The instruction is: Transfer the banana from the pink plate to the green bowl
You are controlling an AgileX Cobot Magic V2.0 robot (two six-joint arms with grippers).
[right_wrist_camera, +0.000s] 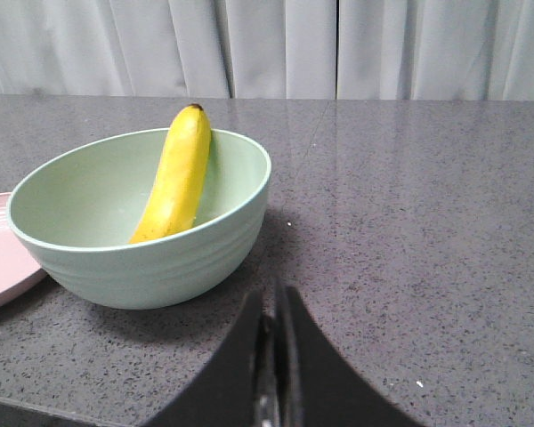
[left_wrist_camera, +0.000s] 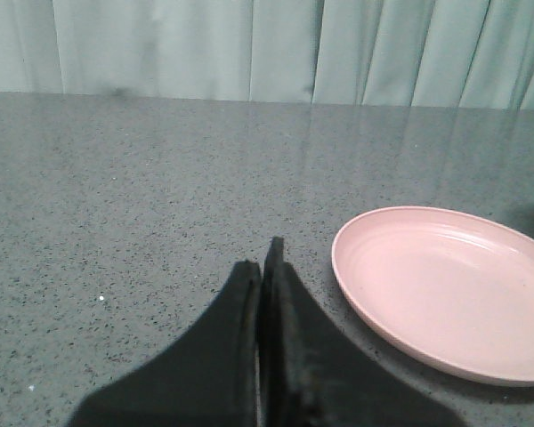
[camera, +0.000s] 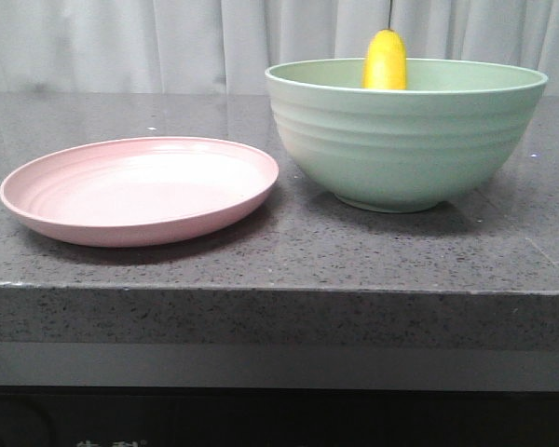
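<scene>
Smooth yellow banana (camera: 385, 61) leans inside ridged mint-green bowl (camera: 405, 140), right of frame, pale pink plate (camera: 138, 189) bare at left; both grippers, left (left_wrist_camera: 265, 267) & right (right_wrist_camera: 273, 302), pressed together, empty: transfer looks done, nothing left but retreat.

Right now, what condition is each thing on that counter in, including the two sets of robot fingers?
banana: inside the bowl, leaning on its wall, tip above the rim.
green bowl: upright on the counter, holding the banana.
pink plate: flat, nothing on it, beside the bowl.
left gripper: fingers shut, holding nothing.
right gripper: fingers shut, holding nothing.
</scene>
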